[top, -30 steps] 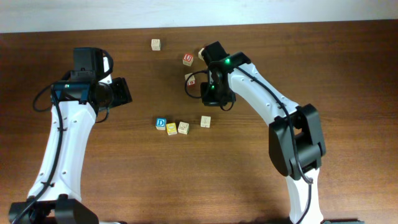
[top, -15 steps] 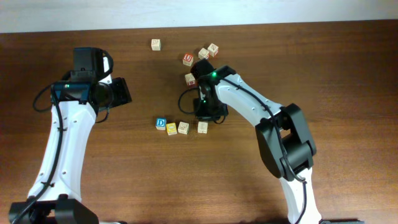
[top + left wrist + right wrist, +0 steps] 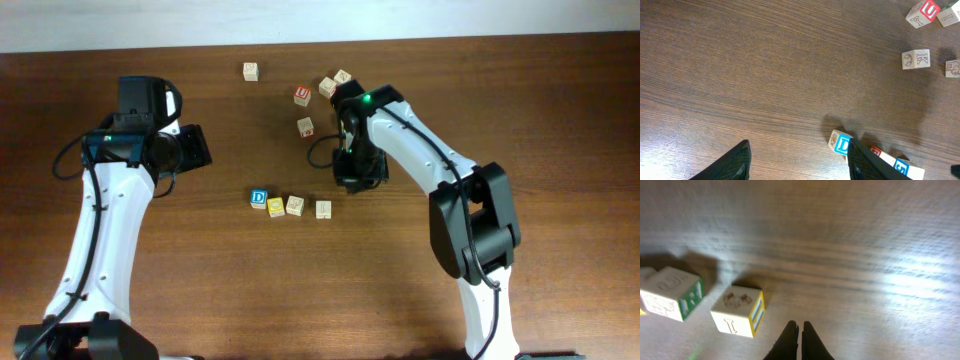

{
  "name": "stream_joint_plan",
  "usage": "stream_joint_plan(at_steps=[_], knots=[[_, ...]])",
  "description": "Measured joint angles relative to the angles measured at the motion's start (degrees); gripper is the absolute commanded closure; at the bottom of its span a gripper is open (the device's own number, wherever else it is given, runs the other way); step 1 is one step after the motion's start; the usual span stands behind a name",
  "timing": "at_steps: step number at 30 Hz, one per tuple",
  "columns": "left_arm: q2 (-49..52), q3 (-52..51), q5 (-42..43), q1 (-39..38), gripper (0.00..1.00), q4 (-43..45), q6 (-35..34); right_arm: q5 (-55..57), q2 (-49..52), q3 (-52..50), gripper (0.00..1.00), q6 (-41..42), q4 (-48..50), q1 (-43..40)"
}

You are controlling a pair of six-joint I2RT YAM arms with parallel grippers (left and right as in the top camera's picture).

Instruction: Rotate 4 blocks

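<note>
Four blocks lie in a row at mid-table: the blue "D" block (image 3: 259, 199), the yellow block (image 3: 276, 207), a pale block (image 3: 295, 205) and, a little apart, another pale block (image 3: 324, 209). My right gripper (image 3: 352, 178) hovers just up and right of that last block. In the right wrist view its jaws (image 3: 800, 328) are shut on nothing, with the pale "I" block (image 3: 737, 311) to their left. My left gripper (image 3: 195, 147) stands open at the left. The "D" block (image 3: 842, 143) shows beside its right finger (image 3: 862, 162).
The red "U" cube (image 3: 302, 95) and several other loose cubes (image 3: 327, 87) lie at the back, with one (image 3: 250, 71) further left and one (image 3: 306, 127) near the right arm. A green-sided cube (image 3: 670, 294) sits left of the "I" block.
The right gripper came down over the rightmost pale block, then drew back up and right, empty, jaws shutting fully. That block now lies lower and nearer the row. The left arm is unmoved.
</note>
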Motion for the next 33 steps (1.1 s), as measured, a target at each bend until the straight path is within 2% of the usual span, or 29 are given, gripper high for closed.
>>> stream_joint_plan(at_steps=[10, 22, 25, 27, 28, 32, 33], knots=[[0.00, 0.00, 0.00, 0.00, 0.39, 0.00, 0.00, -2.32, 0.00, -7.32, 0.96, 4.17, 8.11, 7.80], [0.00, 0.00, 0.00, 0.00, 0.40, -0.02, 0.00, -2.82, 0.00, -7.43, 0.96, 5.18, 13.29, 9.68], [0.00, 0.00, 0.00, 0.00, 0.42, -0.02, 0.00, -2.80, 0.00, -7.43, 0.92, 4.09, 13.38, 9.86], [0.00, 0.00, -0.13, 0.00, 0.46, 0.04, 0.00, -2.80, 0.00, -7.17, 0.90, 2.86, 11.85, 9.73], [0.00, 0.00, -0.48, 0.00, 0.54, 0.09, 0.07, -2.75, 0.00, -6.36, 0.87, 1.75, 10.34, 9.49], [0.00, 0.00, -0.37, 0.00, 1.00, -0.72, 0.31, 0.59, 0.00, 1.66, 0.82, -1.07, 5.55, 6.80], [0.00, 0.00, -0.13, -0.04, 1.00, -0.96, 0.46, 0.94, 0.00, 2.95, 0.82, -1.49, 5.44, 5.84]])
